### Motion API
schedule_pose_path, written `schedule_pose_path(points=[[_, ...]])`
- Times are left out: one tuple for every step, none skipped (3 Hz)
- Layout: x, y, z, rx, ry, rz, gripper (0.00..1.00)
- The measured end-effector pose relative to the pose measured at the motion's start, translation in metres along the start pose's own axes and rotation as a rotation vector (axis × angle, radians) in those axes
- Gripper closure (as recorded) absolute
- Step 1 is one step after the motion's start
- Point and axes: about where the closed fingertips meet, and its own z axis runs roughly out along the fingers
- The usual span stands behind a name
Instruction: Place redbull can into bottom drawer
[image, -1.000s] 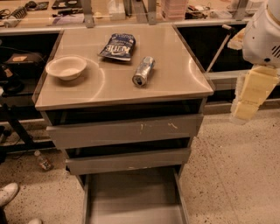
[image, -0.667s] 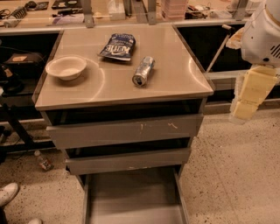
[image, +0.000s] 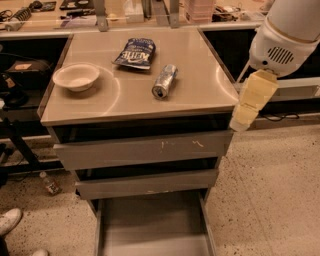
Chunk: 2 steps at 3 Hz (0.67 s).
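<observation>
At the bottom centre, bottom drawer (image: 150, 225) pulled out, flat grey floor in view. Lower left, a white shoe (image: 10, 220) and a small bottle (image: 50, 184) on the speckled floor. Just above the open tray, 2 upper drawers (image: 145, 150) with scratched grey fronts. At the right edge, pale gripper (image: 242, 117) hanging beside the right front corner of the cabinet top (image: 200, 95), pointed down, holding nothing; spread or pressed together, cannot tell. Mid-frame on the top, redbull can (image: 164, 81) lying on its side, round end toward the camera, well apart from the gripper. Left of it, a white bowl (image: 76, 76). Farther back, a dark blue chip bag (image: 135, 52).
</observation>
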Motion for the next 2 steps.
schedule_pose_path(points=[[-0.0135,-0.0154,0.0164,-0.026,0.023,0.147,0.0],[-0.0173,-0.0178,0.0165,-0.014,0.008,0.174,0.0]])
